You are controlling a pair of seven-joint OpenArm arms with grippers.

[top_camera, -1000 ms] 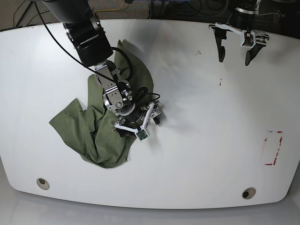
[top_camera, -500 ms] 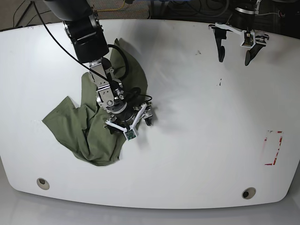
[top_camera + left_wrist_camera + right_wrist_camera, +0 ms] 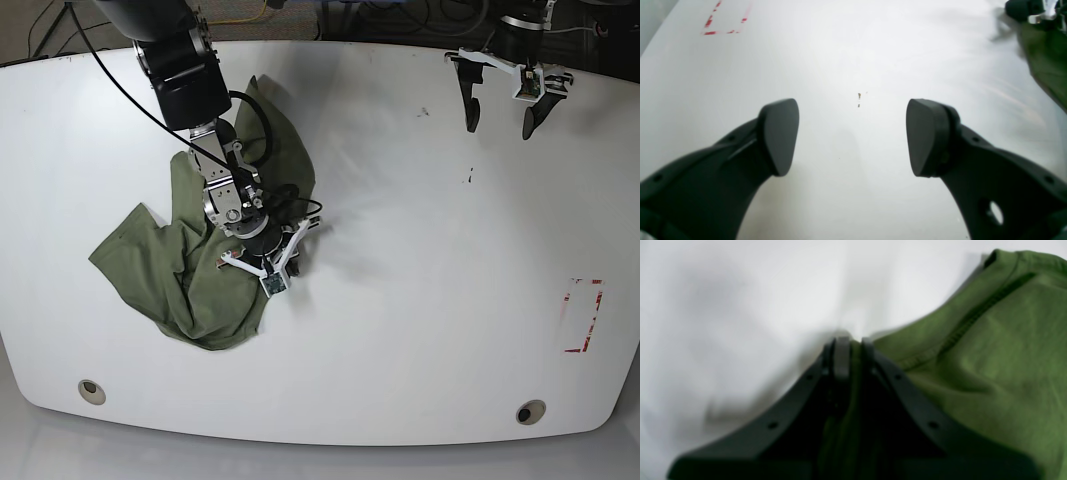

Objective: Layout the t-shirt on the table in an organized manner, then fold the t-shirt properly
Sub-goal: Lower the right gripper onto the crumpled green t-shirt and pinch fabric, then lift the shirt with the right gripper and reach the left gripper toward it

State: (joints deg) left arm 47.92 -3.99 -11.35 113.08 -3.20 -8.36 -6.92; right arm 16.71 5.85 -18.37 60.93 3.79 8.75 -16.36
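The olive-green t-shirt (image 3: 195,270) lies crumpled on the left half of the white table (image 3: 420,300). My right gripper (image 3: 293,250) sits at the shirt's right edge. In the right wrist view this gripper (image 3: 853,343) is shut on a fold of the t-shirt (image 3: 990,356), with green cloth pinched between the pads. My left gripper (image 3: 500,128) hangs open over the far right of the table, away from the shirt. The left wrist view shows that gripper (image 3: 853,133) with nothing between its fingers, and a corner of the t-shirt (image 3: 1047,60) at the upper right.
A red tape mark (image 3: 582,315) lies near the table's right edge and shows again as the red tape mark (image 3: 726,20). Two grommet holes (image 3: 91,391) (image 3: 530,412) sit near the front edge. Small dark specks (image 3: 470,177) dot the table below the left gripper.
The right gripper has gone from open to shut on the t-shirt's edge. That arm and the shirt have shifted a little to the left. The left arm has not moved.
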